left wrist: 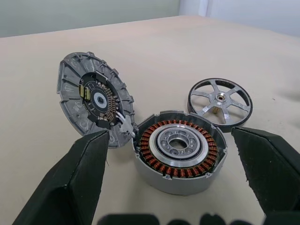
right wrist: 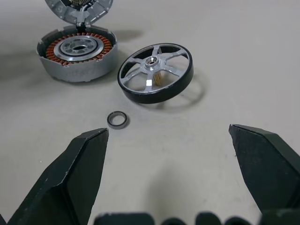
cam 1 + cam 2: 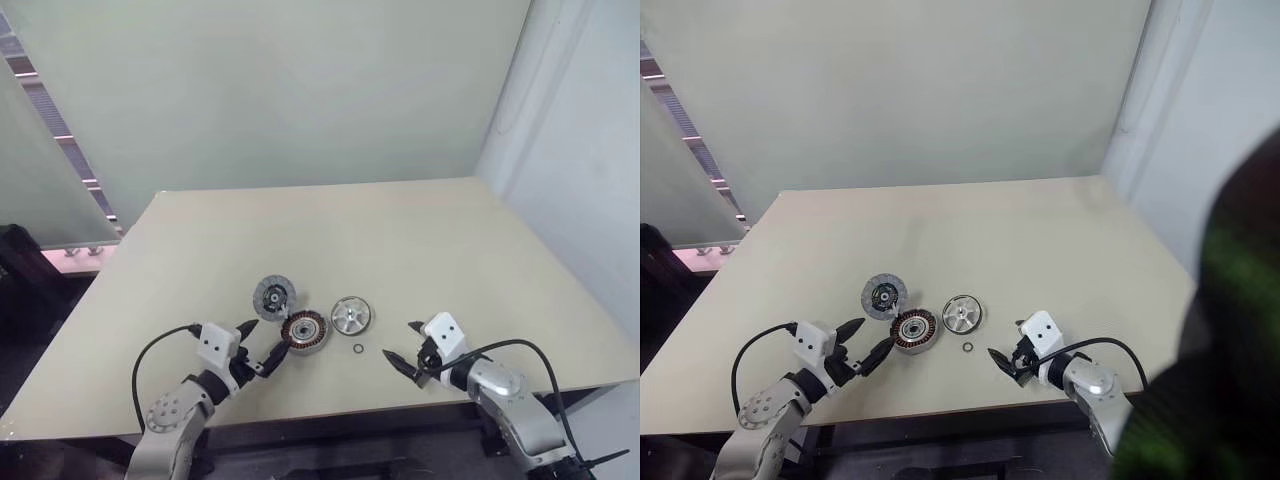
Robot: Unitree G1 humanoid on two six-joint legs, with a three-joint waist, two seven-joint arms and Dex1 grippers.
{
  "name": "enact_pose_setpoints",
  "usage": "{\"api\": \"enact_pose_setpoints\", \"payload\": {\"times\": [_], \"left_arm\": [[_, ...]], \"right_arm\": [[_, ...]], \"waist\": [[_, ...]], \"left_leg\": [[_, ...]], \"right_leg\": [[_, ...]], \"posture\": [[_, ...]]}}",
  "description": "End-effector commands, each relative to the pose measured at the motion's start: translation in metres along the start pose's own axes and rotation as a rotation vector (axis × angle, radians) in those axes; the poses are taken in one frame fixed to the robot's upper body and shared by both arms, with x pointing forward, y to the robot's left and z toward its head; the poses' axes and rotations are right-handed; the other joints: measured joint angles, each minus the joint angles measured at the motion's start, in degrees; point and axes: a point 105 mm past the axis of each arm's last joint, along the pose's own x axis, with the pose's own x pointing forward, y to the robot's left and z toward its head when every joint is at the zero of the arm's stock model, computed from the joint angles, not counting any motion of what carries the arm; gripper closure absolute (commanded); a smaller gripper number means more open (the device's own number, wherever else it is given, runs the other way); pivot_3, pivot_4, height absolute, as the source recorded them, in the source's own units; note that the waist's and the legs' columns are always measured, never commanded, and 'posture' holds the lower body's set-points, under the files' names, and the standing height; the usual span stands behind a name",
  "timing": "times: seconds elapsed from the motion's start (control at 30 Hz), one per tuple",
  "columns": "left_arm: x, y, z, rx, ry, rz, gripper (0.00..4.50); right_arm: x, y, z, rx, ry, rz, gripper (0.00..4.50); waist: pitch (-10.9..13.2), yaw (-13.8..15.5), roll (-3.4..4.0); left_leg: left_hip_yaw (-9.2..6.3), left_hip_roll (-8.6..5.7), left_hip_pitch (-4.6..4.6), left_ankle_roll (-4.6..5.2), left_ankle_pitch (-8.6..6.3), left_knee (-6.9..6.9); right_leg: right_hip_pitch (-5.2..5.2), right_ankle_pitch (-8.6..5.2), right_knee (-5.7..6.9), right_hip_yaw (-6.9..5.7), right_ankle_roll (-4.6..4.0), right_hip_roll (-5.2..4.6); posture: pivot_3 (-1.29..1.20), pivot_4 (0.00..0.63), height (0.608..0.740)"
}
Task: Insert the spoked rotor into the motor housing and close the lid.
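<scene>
The motor housing (image 3: 304, 331) with its ring of copper windings sits near the table's front, also plain in the left wrist view (image 1: 179, 152). Hinged at its back-left edge, the grey lid (image 3: 273, 295) stands swung open and tilted. The shiny spoked rotor (image 3: 351, 316) rests just right of the housing, tipped up on one edge (image 2: 156, 71). My left gripper (image 3: 257, 345) hovers open just left of the housing, its fingers (image 1: 77, 180) wide apart. My right gripper (image 3: 405, 347) is open too, to the right of the rotor with nothing between its fingers (image 2: 79, 176).
A tiny black ring (image 3: 358, 348) lies on the table in front of the rotor, between it and my right gripper. The beige table (image 3: 400, 240) runs back to a plain wall. A window frame (image 3: 60, 130) is at the far left.
</scene>
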Motion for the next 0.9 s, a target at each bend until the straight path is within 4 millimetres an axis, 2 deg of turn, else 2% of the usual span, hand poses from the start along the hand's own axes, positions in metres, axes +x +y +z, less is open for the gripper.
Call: {"api": "enact_pose_setpoints", "payload": {"times": [0.03, 0.3, 0.5, 0.7, 0.9], "left_arm": [[0.001, -0.002, 0.017, 0.032, -0.054, -0.016, 0.03], [0.002, -0.003, 0.014, 0.026, -0.051, -0.015, 0.03], [0.007, -0.010, 0.013, 0.021, -0.040, -0.062, 0.03], [0.008, -0.012, 0.009, 0.031, 0.001, -0.115, 0.03], [0.009, -0.022, 0.002, 0.033, 0.051, -0.198, 0.03]], "right_arm": [[0.000, -0.003, 0.019, -0.036, -0.059, -0.001, 0.00], [0.001, -0.004, 0.024, -0.028, -0.078, -0.015, 0.00], [-0.002, -0.010, 0.023, 0.055, -0.050, -0.065, 0.00], [0.005, 0.001, 0.031, 0.124, -0.015, -0.040, 0.00], [0.021, 0.013, 0.031, 0.088, 0.049, -0.038, 0.00]], "waist": [[0.0, 0.0, 0.00], [0.0, 0.0, 0.00], [0.0, 0.0, 0.00], [0.0, 0.0, 0.01], [0.0, 0.0, 0.01]], "left_leg": [[0.00, 0.00, 0.00, 0.00, 0.00, 0.00], [0.00, 0.00, 0.00, 0.00, 0.00, 0.00], [0.00, 0.00, 0.00, 0.00, 0.00, 0.01], [-0.01, 0.02, 0.00, 0.00, 0.00, 0.01], [0.00, 0.03, 0.00, 0.00, 0.00, 0.02]], "right_leg": [[0.00, 0.00, 0.00, 0.00, 0.00, 0.00], [0.00, 0.00, 0.00, 0.00, 0.00, 0.00], [0.00, 0.00, 0.00, 0.00, 0.00, 0.00], [-0.02, 0.00, 0.02, -0.01, 0.00, 0.02], [-0.02, 0.00, 0.02, -0.01, 0.00, 0.02]], "posture": [[0.00, 0.000, 0.740], [0.00, 0.000, 0.740], [0.00, 0.000, 0.740], [0.00, 0.000, 0.740], [0.00, 0.000, 0.740]]}}
